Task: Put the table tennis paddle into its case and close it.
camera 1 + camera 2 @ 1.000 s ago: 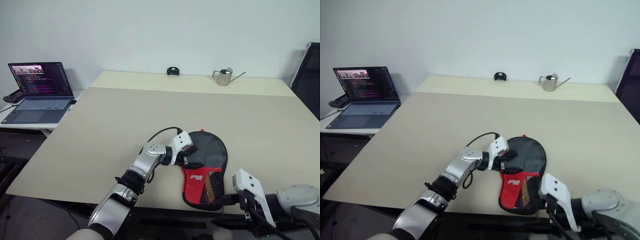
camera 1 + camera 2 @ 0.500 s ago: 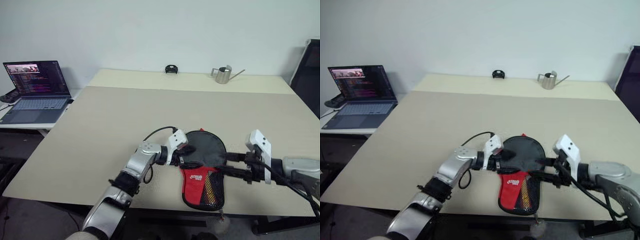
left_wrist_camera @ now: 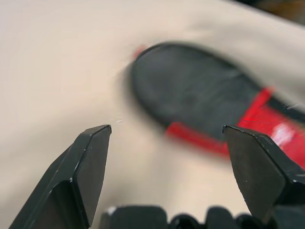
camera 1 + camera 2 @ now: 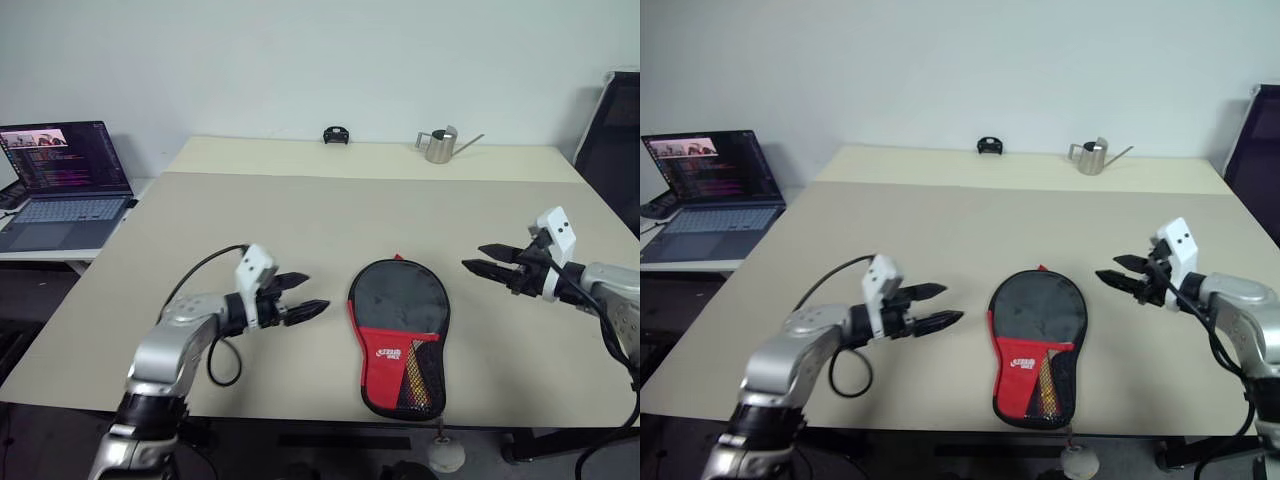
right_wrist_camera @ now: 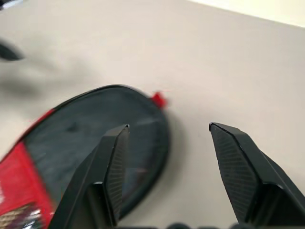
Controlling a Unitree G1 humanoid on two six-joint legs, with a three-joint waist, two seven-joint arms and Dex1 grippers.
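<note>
The case lies flat on the beige table, near the front edge, round black end pointing away from me and red panel with mesh pocket toward me. A tan shape shows behind the mesh; the table tennis paddle itself is hidden. My left gripper hovers open and empty to the left of the case, pointing at it. My right gripper hovers open and empty to the case's right. The left wrist view has the case ahead of the open left gripper; the right wrist view has the case ahead of the right gripper.
An open laptop sits on a side table at the left. A metal watering can and a small black object stand along the table's far edge. A black chair is at the right.
Both grippers have drawn away from the case: the left one swung out to the left, the right one rose from the front edge and moved off to the right. The case stays put.
</note>
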